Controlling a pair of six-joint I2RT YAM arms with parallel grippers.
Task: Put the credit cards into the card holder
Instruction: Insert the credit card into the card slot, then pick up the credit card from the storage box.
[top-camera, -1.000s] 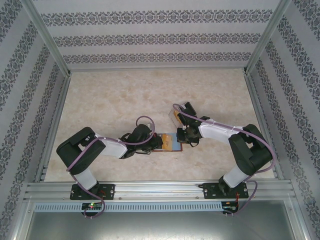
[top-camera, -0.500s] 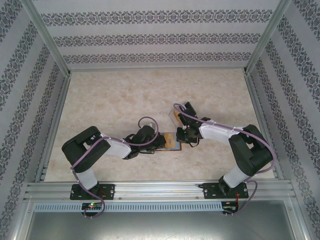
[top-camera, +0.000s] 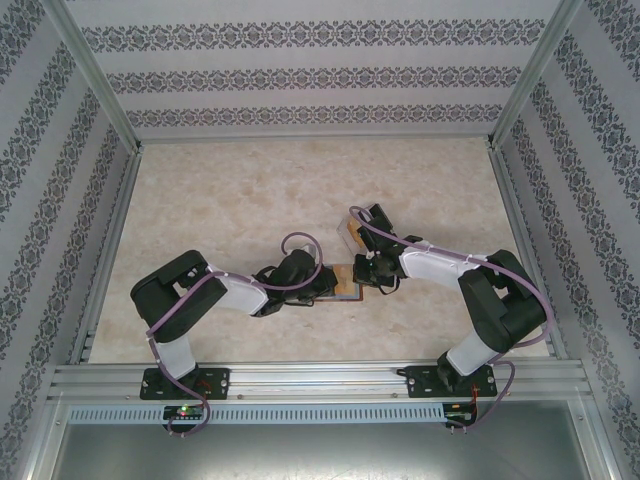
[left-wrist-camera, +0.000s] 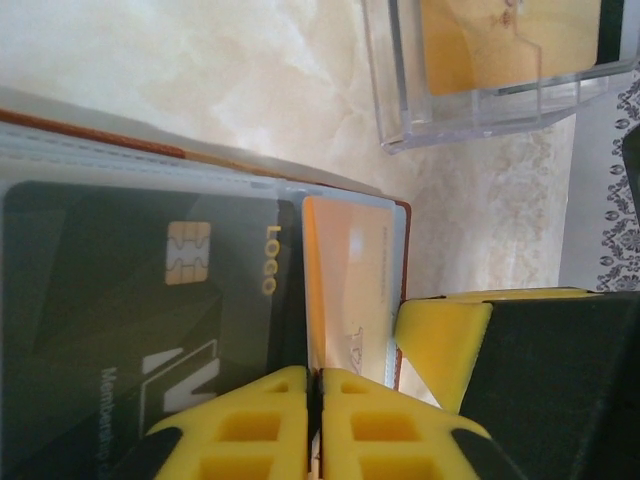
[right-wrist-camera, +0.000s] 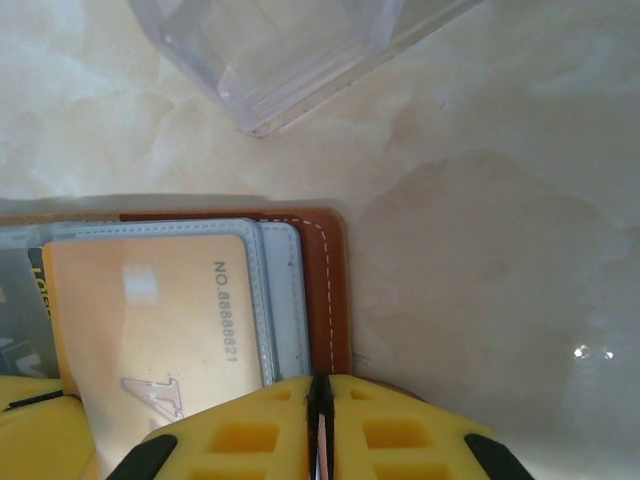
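Observation:
The reddish-brown card holder (top-camera: 346, 281) lies open between both grippers, its brown edge (right-wrist-camera: 330, 290) stitched in white. A gold card (right-wrist-camera: 150, 320) sits in a pale sleeve. A black card (left-wrist-camera: 130, 300) with a chip shows under clear sleeve plastic beside the gold card (left-wrist-camera: 350, 280). My left gripper (left-wrist-camera: 313, 400) is shut at the black card's edge. My right gripper (right-wrist-camera: 319, 410) is shut on the holder's brown rim. Both grippers, left (top-camera: 322, 285) and right (top-camera: 363, 272), flank the holder.
A clear plastic case (top-camera: 352, 230) stands just beyond the holder, with a tan card (left-wrist-camera: 500, 40) inside it; its corner (right-wrist-camera: 270, 60) hangs close above my right gripper. Metal frame rails and patterned walls (top-camera: 320, 75) ring the marble table.
The left arm has pushed rightward, bringing its gripper closer to the holder and covering more of it. The right gripper and the clear case have stayed put.

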